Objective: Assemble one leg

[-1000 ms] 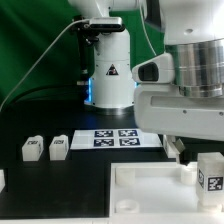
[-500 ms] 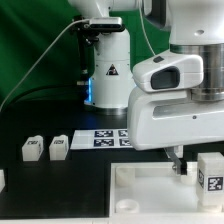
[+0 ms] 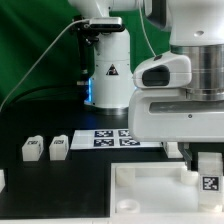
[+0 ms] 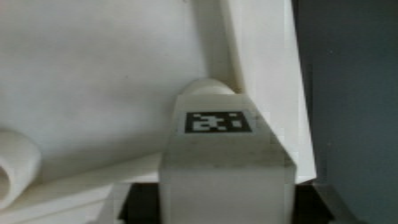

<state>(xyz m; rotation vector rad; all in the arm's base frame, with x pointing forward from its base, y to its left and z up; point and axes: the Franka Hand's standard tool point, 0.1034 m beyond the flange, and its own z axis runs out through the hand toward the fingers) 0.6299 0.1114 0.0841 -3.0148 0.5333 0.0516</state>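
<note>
Leg (image 3: 210,176): upright at the corner of the panel (image 3: 140,186) on the exterior view's right, tag facing the camera. In the wrist view the leg (image 4: 222,170) fills the middle of the picture, its tagged end toward the panel's surface (image 4: 89,80).
Gripper (image 3: 205,158): comes down from above onto the leg's upper part. By the wrist view its jaws appear to pinch the leg by two opposite sides, though only dark slivers of them show.
Seating: whether the leg's foot has entered the corner hole is hidden behind the panel's raised rim, so I cannot tell.
Step, as I judge it: fitting or screwing this leg into the corner.
Risk, tilt: if the leg meets the hole off-axis it could bind or cross-thread, and a push would shift the panel on the black table (image 3: 60,195).
Risk, slip: the plastic is smooth and the grip narrow, so twisting could turn the jaws around the leg rather than the leg itself.
Risk, edge: the corner is close to the panel's border, so a sideways error would put the leg off the panel.
Around: two spare legs (image 3: 31,149) (image 3: 58,148) side by side on the exterior view's left, and the marker board (image 3: 115,137) behind them beside the robot's base.
In the way: nothing near the leg; the spares are well apart from it.
</note>
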